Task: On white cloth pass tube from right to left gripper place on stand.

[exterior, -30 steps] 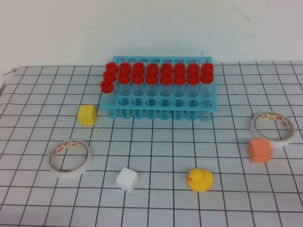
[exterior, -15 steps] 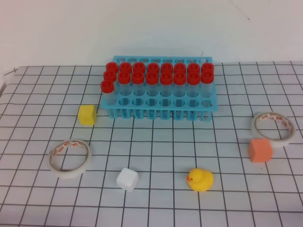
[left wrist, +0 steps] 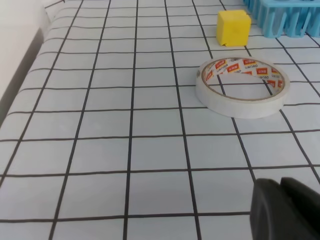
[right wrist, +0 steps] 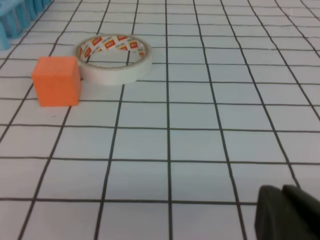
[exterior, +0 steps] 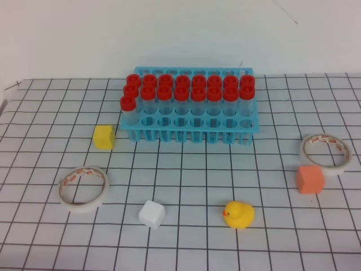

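The white cloth [exterior: 186, 180] with its black grid covers the table. At the back middle stands the light blue stand [exterior: 186, 134], holding several red-capped tubes [exterior: 181, 93] in its rear rows. A single tube [exterior: 128, 108] stands alone at the left end of the third row. Neither arm appears in the exterior high view. In the left wrist view, my left gripper [left wrist: 280, 192] shows as black tips pressed together at the bottom right, low over the cloth, with nothing between them. In the right wrist view, my right gripper [right wrist: 281, 197] looks the same, shut and holding nothing.
Left of the stand sit a yellow cube [exterior: 103, 137] and a tape roll [exterior: 83, 188]. A white cube [exterior: 152, 214] and a yellow duck [exterior: 238, 215] lie at the front. On the right are an orange cube [exterior: 309, 179] and a second tape roll [exterior: 324, 153].
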